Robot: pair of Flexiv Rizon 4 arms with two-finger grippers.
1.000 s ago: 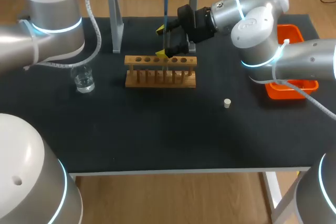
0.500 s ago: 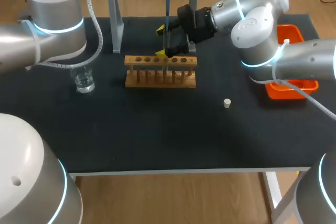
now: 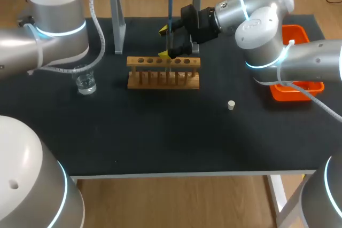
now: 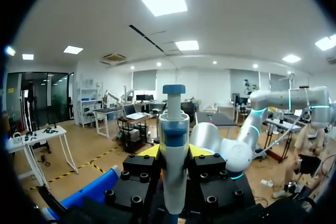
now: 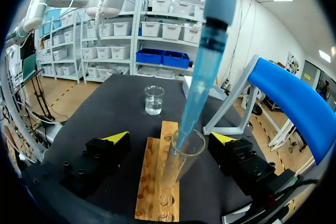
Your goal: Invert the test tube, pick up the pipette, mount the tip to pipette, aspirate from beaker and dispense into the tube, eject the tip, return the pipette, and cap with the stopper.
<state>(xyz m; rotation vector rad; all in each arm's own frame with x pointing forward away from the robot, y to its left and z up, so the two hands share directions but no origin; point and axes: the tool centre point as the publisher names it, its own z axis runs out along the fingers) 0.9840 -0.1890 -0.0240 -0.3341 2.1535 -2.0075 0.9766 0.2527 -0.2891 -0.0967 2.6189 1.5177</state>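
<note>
Blue pipette point(image 5: 202, 61) in tube point(image 5: 176, 169), right wrist view

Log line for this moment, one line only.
left gripper: shut on pipette | tip: inside test tube | right gripper: open around test tube | stopper: on table

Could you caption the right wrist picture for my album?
Pipette tip dipping into a test tube at the wooden rack, inside the open right gripper.

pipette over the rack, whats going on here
The left pincer holds the pipette upright, its blue tip inside the mouth of the test tube at the wooden rack. The right pincer sits open either side of that tube. The beaker and the stopper rest on the table, untouched.
</note>
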